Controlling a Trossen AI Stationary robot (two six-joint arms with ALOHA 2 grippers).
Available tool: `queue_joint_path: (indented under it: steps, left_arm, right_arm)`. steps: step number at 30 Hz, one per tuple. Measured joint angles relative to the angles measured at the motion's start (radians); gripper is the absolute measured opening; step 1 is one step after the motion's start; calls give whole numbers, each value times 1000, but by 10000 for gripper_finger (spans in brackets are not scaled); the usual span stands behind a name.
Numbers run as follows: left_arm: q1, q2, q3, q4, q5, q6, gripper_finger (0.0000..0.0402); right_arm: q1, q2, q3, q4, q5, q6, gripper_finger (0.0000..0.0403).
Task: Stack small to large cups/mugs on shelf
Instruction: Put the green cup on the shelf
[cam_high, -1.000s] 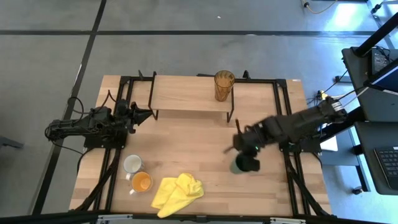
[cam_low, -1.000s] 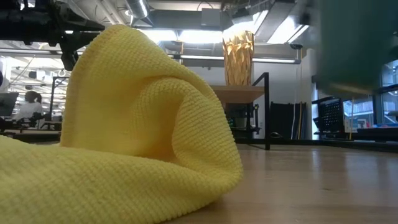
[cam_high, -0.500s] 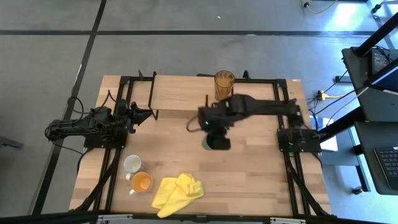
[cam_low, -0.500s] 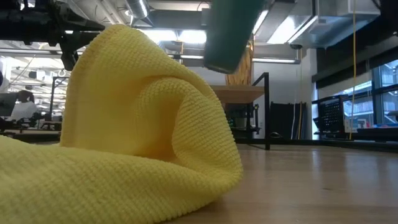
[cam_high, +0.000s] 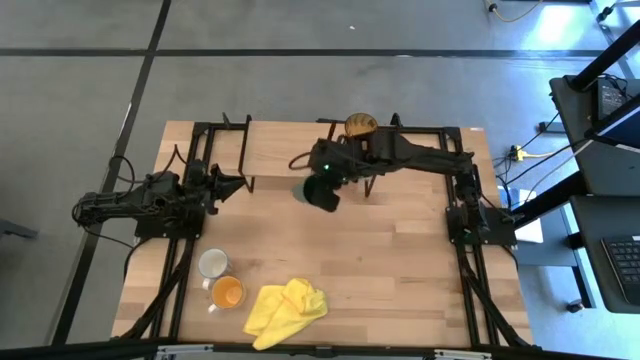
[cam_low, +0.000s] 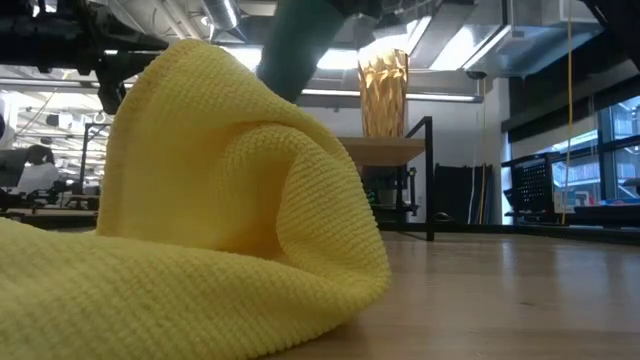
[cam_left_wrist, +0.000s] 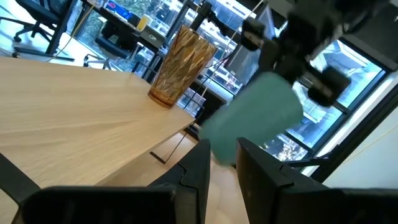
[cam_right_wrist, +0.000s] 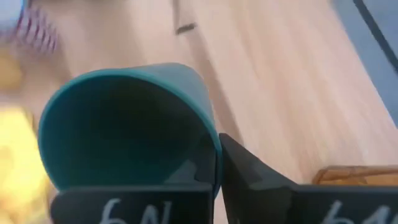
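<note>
We judge the placing step is in hand: our right gripper (cam_high: 331, 186), clamped on the dark green cup's (cam_high: 319, 191) rim, holds it tilted over the shelf's (cam_high: 290, 155) front edge near the amber tumbler (cam_high: 360, 125), needing righting next.

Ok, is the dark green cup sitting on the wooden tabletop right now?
No, the right gripper holds the dark green cup tilted in the air beside the light-wood shelf.

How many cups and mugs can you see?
4: a tall amber tumbler on the light-wood shelf, a dark green cup in the right hand, and a white-grey mug beside a small orange mug.
</note>
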Motion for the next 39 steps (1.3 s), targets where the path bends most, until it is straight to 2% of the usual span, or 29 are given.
queue_joint_path:
  steps: [4,11,14,17,19,25,28,31,35,39]
  left_arm:
    - [0,0,0,-8,2,1,71]
    - [0,0,0,-8,2,1,71]
    - [0,1,3,74,2,3,71]
    - [0,14,74,99,1,55,70]
    - [0,52,153,30,1,87,63]
    - [0,345,471,-200,49,203,23]
    - [1,523,658,-320,99,324,6]
    - [9,685,845,-483,106,464,2]
    - [88,855,1029,-663,88,586,1]
    - [214,967,1110,-677,131,668,1]
  right_arm:
    - [-35,-3,-2,-3,7,119,8]
    - [-58,-4,-2,-2,73,211,8]
    - [-61,-4,-2,-12,73,227,8]
    - [-66,-4,-2,-16,72,227,8]
    - [-72,-4,-2,-17,54,228,8]
    - [-87,-5,-3,-17,43,248,11]
    - [-93,-5,-3,-18,43,249,12]
    - [-96,-5,-3,-18,39,247,11]
    - [-96,-5,-3,-22,39,201,12]
    - [-96,-5,-3,-39,55,134,11]
